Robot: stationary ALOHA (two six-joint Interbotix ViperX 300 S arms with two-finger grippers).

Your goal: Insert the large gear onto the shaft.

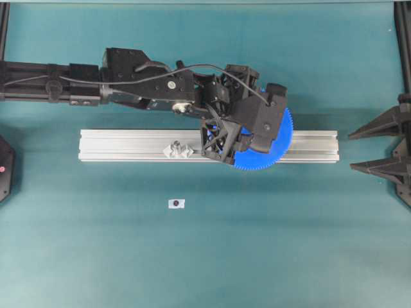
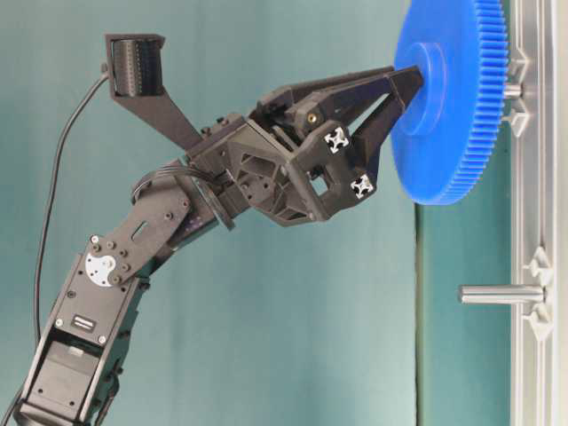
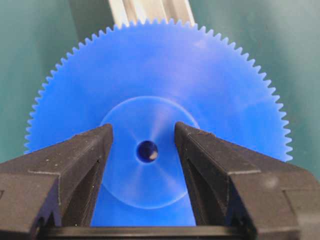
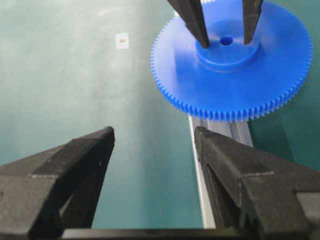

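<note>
Gear hovering on its pin, not yet seated

The left end effector point(image 3: 144, 150) is pressing on the raised hub of the large gear point(image 1: 273, 151), fingers point(image 3: 82, 165) either side of the centre hole; the gear sits over the rail point(image 1: 128, 146) toward 3 o'clock on the desk point(image 1: 205, 256). From table level the shaft point(image 2: 513, 90) shows as a short stub between the gear's back face and the rail, so the gear looks threaded on or just at the tip, not pushed home. Likely trouble: a slight tilt of the disc would bind the bore on the pin, and pressing on could jam it or slip the fingers off the hub. Backing off early could leave it cocked. The spare pin point(image 2: 501, 294) stands bare toward 9 o'clock. The right end effector point(image 4: 152, 165) rests parted, holding nothing, well clear.
</note>
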